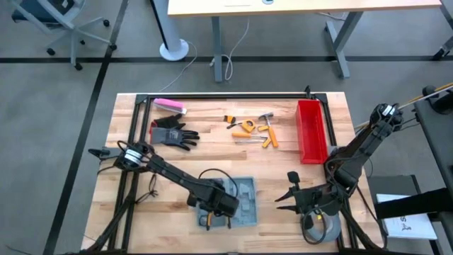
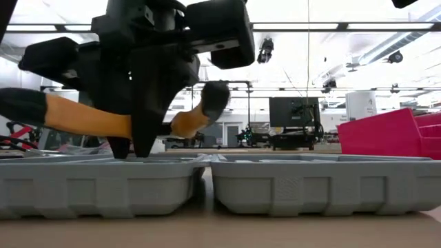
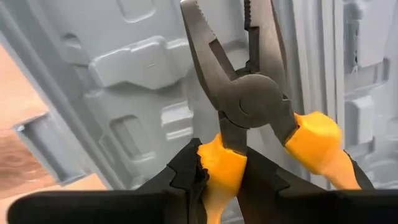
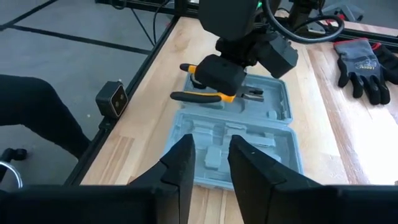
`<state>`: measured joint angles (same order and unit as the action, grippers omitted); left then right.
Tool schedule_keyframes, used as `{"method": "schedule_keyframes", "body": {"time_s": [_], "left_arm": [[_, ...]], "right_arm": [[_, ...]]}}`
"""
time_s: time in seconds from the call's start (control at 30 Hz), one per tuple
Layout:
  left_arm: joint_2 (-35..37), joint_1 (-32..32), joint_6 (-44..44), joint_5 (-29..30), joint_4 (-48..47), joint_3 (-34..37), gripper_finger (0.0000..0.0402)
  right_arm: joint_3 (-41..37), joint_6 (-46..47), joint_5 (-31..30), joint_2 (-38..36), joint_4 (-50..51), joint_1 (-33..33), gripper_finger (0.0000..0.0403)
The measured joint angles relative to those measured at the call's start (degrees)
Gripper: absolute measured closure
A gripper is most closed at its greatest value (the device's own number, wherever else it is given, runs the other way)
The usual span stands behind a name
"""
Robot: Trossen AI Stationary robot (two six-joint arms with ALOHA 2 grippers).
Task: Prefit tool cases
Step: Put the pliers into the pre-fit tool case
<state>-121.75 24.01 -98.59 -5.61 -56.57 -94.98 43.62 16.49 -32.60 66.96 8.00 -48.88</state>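
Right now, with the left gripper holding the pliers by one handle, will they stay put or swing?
The pliers likely pivot: left gripper clamps one handle only. The steel head probably droops. The free handle may swing open above the case.

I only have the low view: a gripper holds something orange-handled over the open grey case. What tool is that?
Observer: Pliers; the left wrist view shows their steel jaws.
Reviewer: Which arm has them?
Observer: The left gripper, clamped on one handle.
Reviewer: Where is the other arm?
Observer: The right gripper hovers to the right of the tool case, open and empty.
Reviewer: Any tools outside the case?
Observer: Several orange-handled tools lie beside the red bin.
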Motion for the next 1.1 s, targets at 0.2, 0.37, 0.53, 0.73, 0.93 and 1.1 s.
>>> {"method": "schedule_keyframes", "body": {"time_s": [0.2,0.37,0.53,0.73,0.93,1.1], "left_arm": [[0.0,0.0,1.2,-0.5,-1.8,0.0,0.0327],[0.0,-0.1,2.0,0.3,-1.9,0.0,0.0325],[0.0,-0.1,3.5,2.3,-1.9,0.0,0.0307],[0.1,-0.2,4.3,4.1,-2.2,0.0,0.0271],[0.2,-0.3,4.9,4.1,-2.6,-0.4,0.0246],[0.3,-0.3,5.1,4.2,-2.5,-2.1,0.0242]], "right_arm": [[0.0,0.0,0.0,0.0,0.0,0.0,0.0325],[0.0,0.0,0.0,0.0,0.0,0.0,0.0332],[0.0,0.0,0.0,0.0,0.0,-0.1,0.0326],[0.0,0.0,0.1,0.0,-0.2,-0.5,0.0319],[0.0,0.0,0.0,0.0,-0.2,-0.6,0.0326],[0.0,0.0,0.0,0.0,-0.3,-0.6,0.0334]]}}
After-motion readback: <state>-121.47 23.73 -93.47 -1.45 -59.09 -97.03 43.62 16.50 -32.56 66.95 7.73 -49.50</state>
